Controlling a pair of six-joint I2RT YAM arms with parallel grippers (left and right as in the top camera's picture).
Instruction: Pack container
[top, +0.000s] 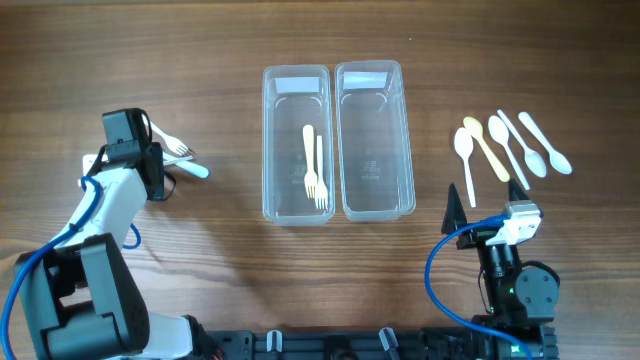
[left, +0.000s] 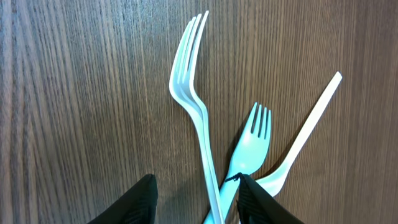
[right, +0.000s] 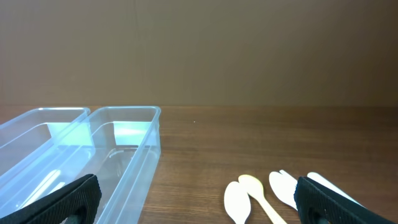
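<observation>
Black fingers (left: 144, 202) of the left gripper (left: 196, 180) stand partly apart, low over the wooden table (top: 120, 60). They straddle the handle of a long white fork (left: 186, 74) without clamping it: bare wood shows between that handle and the left-hand finger. The other finger sits right against the neck of a light-blue fork (left: 252, 146), though whether they touch cannot be told. A third utensil (left: 308, 127), white, crosses under the blue one with its head mostly hidden. That makes three pieces in this pile, all overlapping, near the table's left edge and well apart from the containers.

At the table's middle, two clear plastic containers stand side by side with their long walls touching. The left container (top: 285, 130) holds two forks lying parallel, a cream fork (top: 309, 150) and a white fork (top: 320, 175). The right container (top: 375, 120) is just beside it.

To the right of the containers five spoons are fanned out on the wood: four white spoons (top: 463, 145) and one pale yellow spoon (top: 487, 150).

Near the table's front edge, below the spoons, the right gripper (right: 196, 186) is spread wide and grips nothing.
</observation>
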